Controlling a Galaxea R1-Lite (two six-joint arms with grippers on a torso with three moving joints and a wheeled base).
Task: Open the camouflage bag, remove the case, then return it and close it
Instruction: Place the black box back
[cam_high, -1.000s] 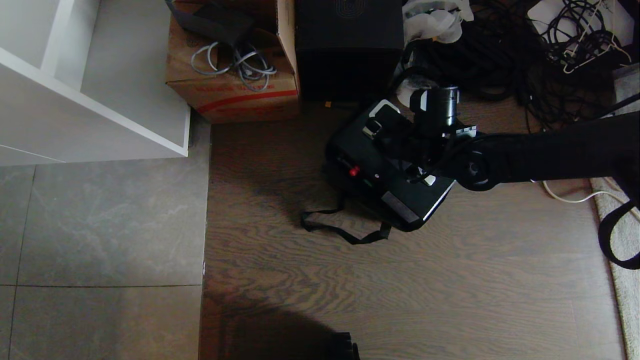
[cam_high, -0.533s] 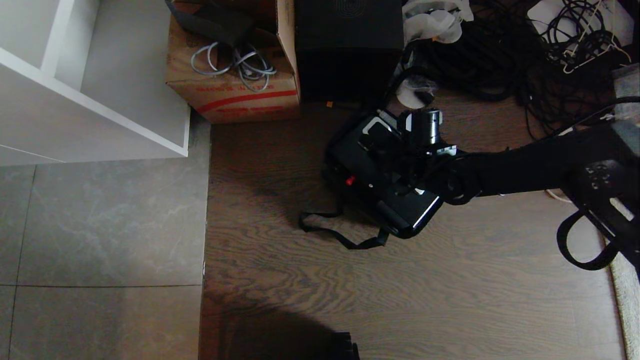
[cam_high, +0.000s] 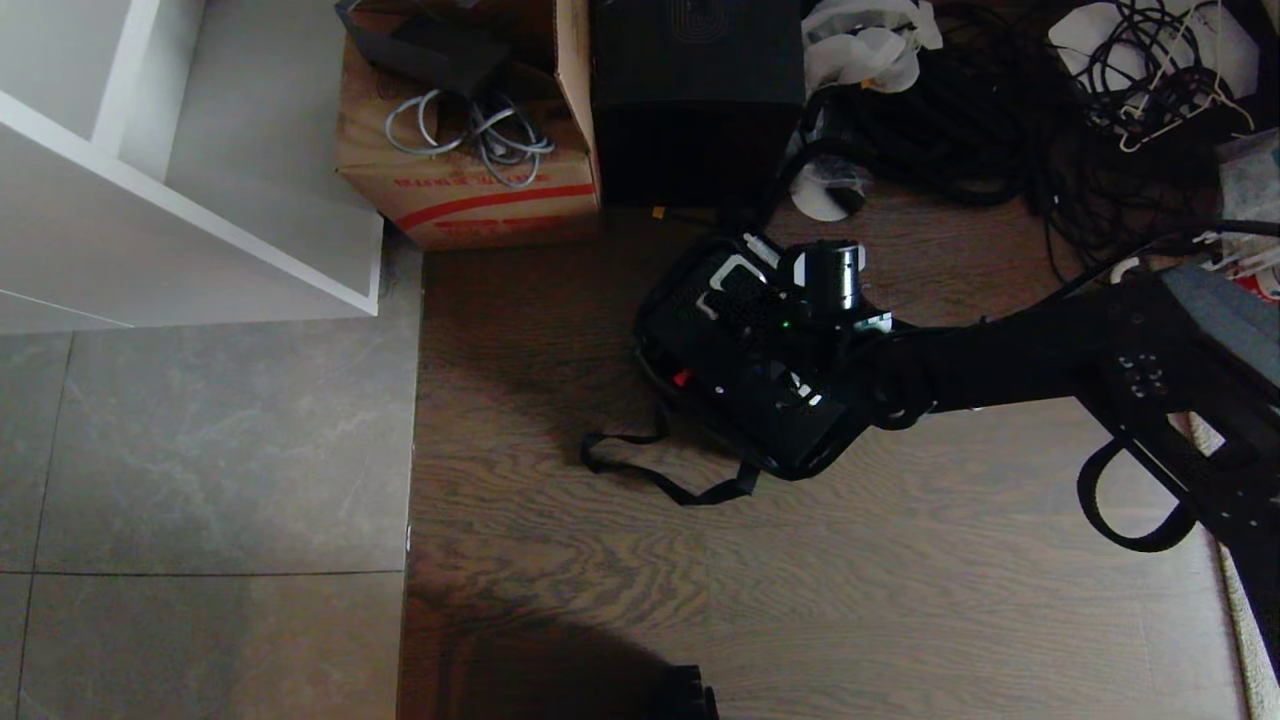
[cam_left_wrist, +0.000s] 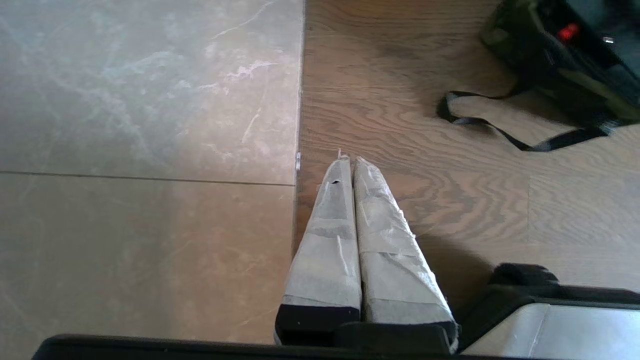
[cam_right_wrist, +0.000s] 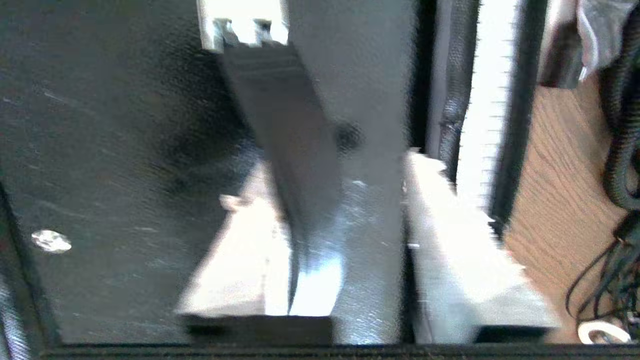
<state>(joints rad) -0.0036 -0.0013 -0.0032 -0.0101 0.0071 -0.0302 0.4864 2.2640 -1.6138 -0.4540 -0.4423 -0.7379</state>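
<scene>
Much of the case lay hidden under the right arm in the head view, where the right gripper was lost against the black lid. The right wrist view was blurred. There the taped fingers stood apart on either side of the grey handle, one pad on each flank; whether they pressed it could not be told. The case sat down inside the camouflage bag on the wooden floor, in front of the tall black box and to the right of the cardboard box. It looked rigid and black, with a red dot near one edge. The bag's strap trailed loose on the floor. The left gripper hung clenched, empty, over the seam between tile and wood.
</scene>
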